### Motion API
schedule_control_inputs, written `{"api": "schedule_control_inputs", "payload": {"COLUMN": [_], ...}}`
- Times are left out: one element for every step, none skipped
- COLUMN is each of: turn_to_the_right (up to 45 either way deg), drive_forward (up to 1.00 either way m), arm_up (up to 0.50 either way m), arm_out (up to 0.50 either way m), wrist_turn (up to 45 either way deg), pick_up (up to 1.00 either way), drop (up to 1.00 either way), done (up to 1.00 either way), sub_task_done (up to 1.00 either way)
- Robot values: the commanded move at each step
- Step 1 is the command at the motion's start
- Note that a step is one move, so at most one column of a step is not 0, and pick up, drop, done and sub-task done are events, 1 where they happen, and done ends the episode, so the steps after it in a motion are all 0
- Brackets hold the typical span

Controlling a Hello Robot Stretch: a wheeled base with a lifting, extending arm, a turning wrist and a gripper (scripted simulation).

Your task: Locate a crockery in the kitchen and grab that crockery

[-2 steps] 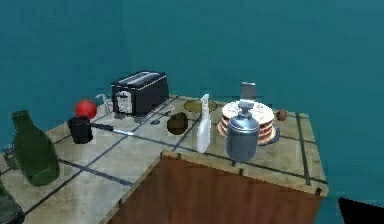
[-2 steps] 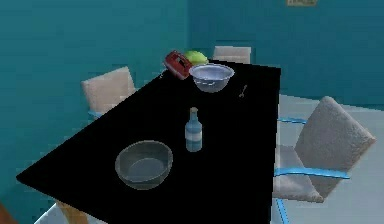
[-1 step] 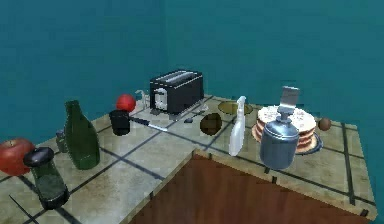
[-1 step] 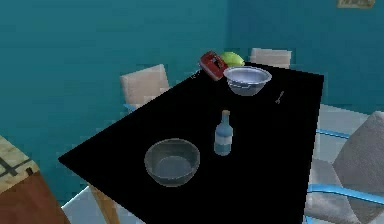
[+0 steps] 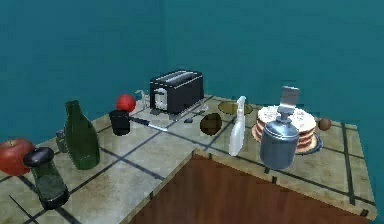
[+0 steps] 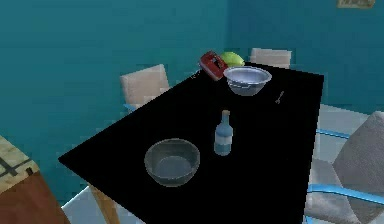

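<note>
Well, the finding part looks done to me, but the grabbing part is not. As for the gripper, you cannot tell its state from these pictures. Start close by in the arm side view. A dark grey bowl [image 6: 172, 160] sits on the black table [image 6: 270, 150], near the table's closest edge. Just beside it stands a small bluish bottle [image 6: 225, 134]. Farther back on the same table sits a pale bowl [image 6: 247, 79]. A red thing [image 6: 212, 65] and a round green thing [image 6: 232, 59] lie behind it. Either bowl could be your crockery, and I think the dark grey one is the easier pick because it is closer. You would have to bring the arm over to it and then lift it. Pale chairs [image 6: 146, 84] stand around the far side of the table. In the forward view you see a tiled counter [image 5: 130, 180]. Closest to you are a dark grinder [image 5: 45, 175] and a red apple [image 5: 12, 155], then a green bottle [image 5: 80, 135]. A black cup [image 5: 120, 122] stands farther on, and that could count as crockery too. A metal soap dispenser stands in front of a cake [image 5: 300, 125], and a toaster [image 5: 177, 90] sits at the back. Behind it all the walls [image 5: 80, 40] are deep blue-green.
</note>
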Motion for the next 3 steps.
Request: {"api": "schedule_control_inputs", "payload": {"turn_to_the_right": [0.0,0.0,0.0], "drive_forward": [0.0,0.0,0.0], "arm_up": [0.38,0.0,0.0], "arm_out": [0.0,0.2,0.0], "wrist_turn": [0.0,0.0,45.0], "pick_up": [0.0,0.0,0.0], "drop": [0.0,0.0,0.0], "done": [0.0,0.0,0.0], "sub_task_done": [0.0,0.0,0.0]}}
